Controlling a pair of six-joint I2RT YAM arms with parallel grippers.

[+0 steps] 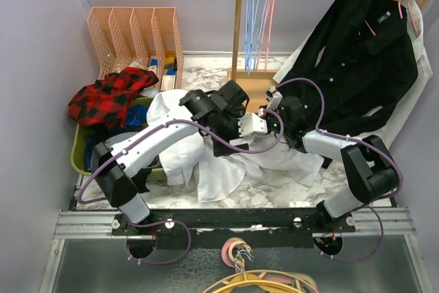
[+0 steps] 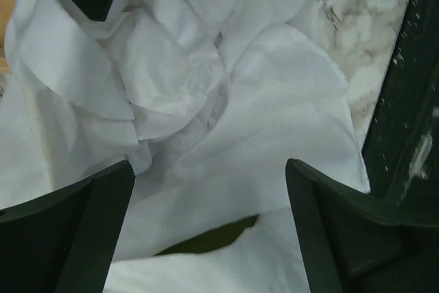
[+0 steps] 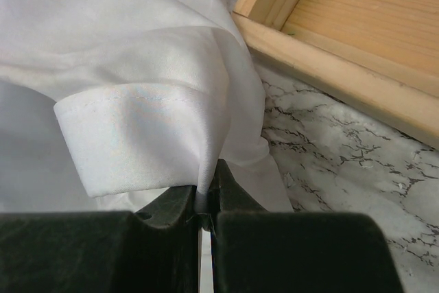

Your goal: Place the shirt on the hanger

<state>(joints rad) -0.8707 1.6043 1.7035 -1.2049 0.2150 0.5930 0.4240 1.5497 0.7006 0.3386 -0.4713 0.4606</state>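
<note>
The white shirt (image 1: 219, 166) lies crumpled on the marble table, partly over a green bin. My left gripper (image 1: 232, 101) hovers open just above its folds (image 2: 260, 101), with nothing between the fingers (image 2: 89, 231). My right gripper (image 1: 266, 116) is beside it and is shut on a folded, stitched edge of the shirt (image 3: 130, 142), pinched between its pads at the bottom of the right wrist view (image 3: 206, 204). A thin pink hanger (image 1: 270, 15) hangs on the wooden rail next to the light-blue ones, apart from both grippers.
The rack's wooden base (image 1: 250, 87) (image 3: 357, 25) lies just beyond the right gripper. Light-blue hangers (image 1: 255, 12) hang on the rail. A black shirt (image 1: 350, 60) hangs at the right. A plaid shirt (image 1: 106, 97) drapes over the green bin (image 1: 79, 149). A peach file organiser (image 1: 134, 36) stands at the back left.
</note>
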